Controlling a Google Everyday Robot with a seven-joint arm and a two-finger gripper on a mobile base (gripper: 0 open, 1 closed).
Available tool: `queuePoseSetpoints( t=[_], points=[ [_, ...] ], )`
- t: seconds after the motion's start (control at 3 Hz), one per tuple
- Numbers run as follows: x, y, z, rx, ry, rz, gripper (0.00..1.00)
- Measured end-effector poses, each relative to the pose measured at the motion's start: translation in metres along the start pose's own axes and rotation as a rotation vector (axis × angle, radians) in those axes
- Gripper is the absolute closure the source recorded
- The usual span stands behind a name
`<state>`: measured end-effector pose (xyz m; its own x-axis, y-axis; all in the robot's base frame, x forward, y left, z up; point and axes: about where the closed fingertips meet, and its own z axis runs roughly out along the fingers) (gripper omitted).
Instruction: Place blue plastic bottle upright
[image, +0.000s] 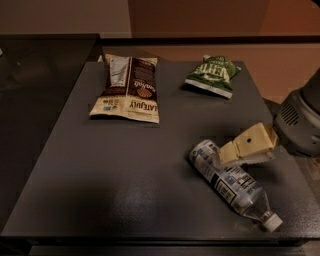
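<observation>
Your bottle (234, 186) lies flat on the tabletop (125, 175), not yet raised; the pincer (223, 156) sits by its base, open or closed you cannot tell.

Gripper (223, 156) at right: cream wedge, dark round hole; arm housing (300, 122) grey, vented.

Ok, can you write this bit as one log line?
bottle: lying on its side | pincer: by bottle's base end | upright: not yet
</observation>
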<state>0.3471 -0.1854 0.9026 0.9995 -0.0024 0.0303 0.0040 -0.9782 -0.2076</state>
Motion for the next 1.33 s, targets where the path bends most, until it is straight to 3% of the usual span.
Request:
queuePoseSetpoints(
  t=[0.33,1.0,1.33],
  points=[
    [0.007,-0.002,-0.003,-0.016,0.028,0.021,0.0],
    [-0.018,-0.042,0.009,-0.156,0.028,-0.2,0.0],
    [-0.026,-0.047,0.015,-0.19,0.009,-0.269,0.0]
  ],
)
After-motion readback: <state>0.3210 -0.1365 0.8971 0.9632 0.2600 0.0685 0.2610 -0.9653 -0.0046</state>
